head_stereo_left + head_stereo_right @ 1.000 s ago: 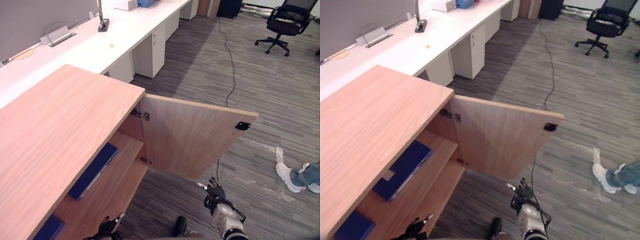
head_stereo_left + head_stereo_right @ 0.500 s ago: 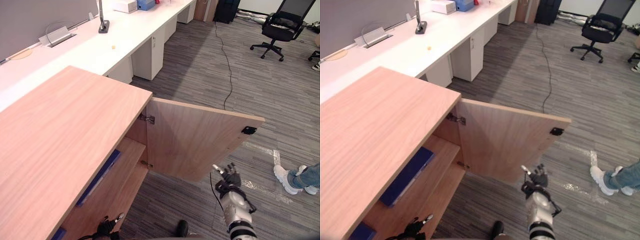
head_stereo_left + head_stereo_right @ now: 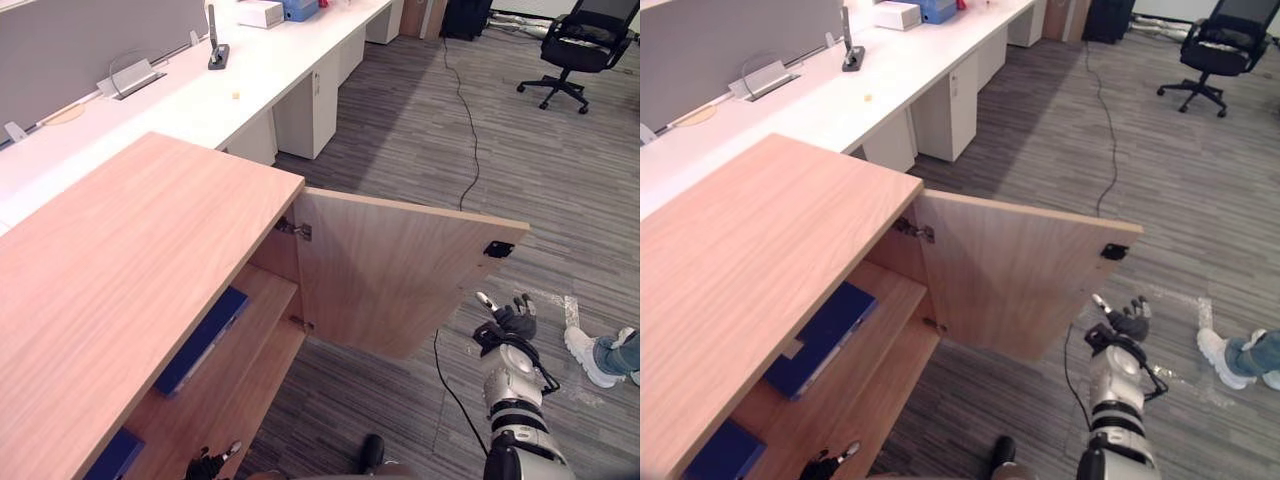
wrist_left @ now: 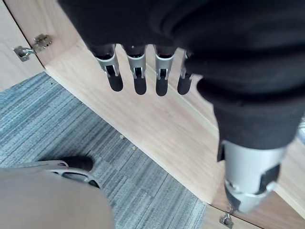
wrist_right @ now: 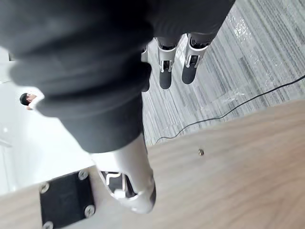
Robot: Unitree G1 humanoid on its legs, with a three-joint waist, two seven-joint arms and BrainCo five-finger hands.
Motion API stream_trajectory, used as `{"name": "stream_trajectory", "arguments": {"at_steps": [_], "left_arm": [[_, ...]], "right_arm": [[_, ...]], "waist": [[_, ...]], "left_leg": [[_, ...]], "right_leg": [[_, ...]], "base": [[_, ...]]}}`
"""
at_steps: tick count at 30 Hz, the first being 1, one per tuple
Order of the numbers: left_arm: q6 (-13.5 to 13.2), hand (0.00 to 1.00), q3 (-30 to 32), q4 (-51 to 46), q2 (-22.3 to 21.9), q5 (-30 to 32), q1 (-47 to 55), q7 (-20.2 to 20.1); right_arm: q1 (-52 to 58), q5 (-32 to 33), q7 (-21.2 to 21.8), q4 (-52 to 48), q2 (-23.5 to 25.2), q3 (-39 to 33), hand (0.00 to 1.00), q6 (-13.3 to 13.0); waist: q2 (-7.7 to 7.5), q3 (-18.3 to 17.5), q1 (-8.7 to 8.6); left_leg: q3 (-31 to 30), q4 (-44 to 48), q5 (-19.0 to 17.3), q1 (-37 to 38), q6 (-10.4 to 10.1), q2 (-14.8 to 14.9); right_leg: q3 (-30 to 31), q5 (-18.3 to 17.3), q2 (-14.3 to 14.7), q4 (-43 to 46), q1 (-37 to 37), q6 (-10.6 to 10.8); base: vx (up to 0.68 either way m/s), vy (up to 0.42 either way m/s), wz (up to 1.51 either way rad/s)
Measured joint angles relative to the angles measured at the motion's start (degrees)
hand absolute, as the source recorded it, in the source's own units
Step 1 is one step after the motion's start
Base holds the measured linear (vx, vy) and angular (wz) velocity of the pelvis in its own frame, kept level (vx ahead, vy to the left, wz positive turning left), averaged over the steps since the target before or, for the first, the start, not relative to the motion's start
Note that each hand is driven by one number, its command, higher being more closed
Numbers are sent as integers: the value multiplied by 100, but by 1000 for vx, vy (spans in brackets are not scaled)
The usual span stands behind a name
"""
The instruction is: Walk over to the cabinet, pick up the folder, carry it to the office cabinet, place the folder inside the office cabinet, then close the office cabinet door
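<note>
The wooden office cabinet (image 3: 130, 270) stands at the left with its door (image 3: 390, 270) swung wide open. A blue folder (image 3: 203, 340) lies flat on the upper shelf inside, and another blue item (image 3: 715, 450) lies on the same shelf. My right hand (image 3: 505, 325) is open just past the door's free edge, below the black latch plate (image 3: 497, 249); its wrist view has the fingers (image 5: 176, 67) straight beside the door's face (image 5: 228, 181). My left hand (image 3: 208, 464) hangs low by the cabinet's bottom front, fingers (image 4: 136, 71) straight and holding nothing.
A long white desk (image 3: 200, 90) runs along the back left. A black office chair (image 3: 580, 40) stands at the far right. A black cable (image 3: 470, 130) trails over the grey carpet. A person's white shoe (image 3: 590, 355) is on the floor right of my right hand.
My right hand has risen and moved right, from below the door to beside its free edge. The camera view shifted slightly. The door and folder have not moved.
</note>
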Motion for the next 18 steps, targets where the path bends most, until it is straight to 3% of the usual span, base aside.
{"name": "stream_trajectory", "arguments": {"at_steps": [8, 14, 18], "left_arm": [[12, 0, 3, -10, 6, -6, 42, -9], [-10, 0, -81, -16, 24, -4, 48, -103], [-32, 0, -152, -71, 40, 0, 98, -148]], "right_arm": [[-568, -33, 135, 538, -511, 158, 0, 91], [-1409, -49, 618, 1082, -1055, 1179, 0, 133], [-1575, -36, 703, 1255, -1358, 1460, 0, 189]], "waist": [[112, 68, -54], [119, 97, -41], [134, 179, 0]], "left_leg": [[-21, -10, 2, -6, 1, -3], [-86, -8, 23, -19, 9, -16], [-159, -8, 43, -30, 13, -16]], "right_leg": [[-19, 5, 0, 1, 0, -4], [-147, 14, -27, 2, 36, 3], [-185, 16, -30, 2, 57, -1]], "base": [[0, 0, 0], [-21, 1, 6], [-42, -9, 8]]}}
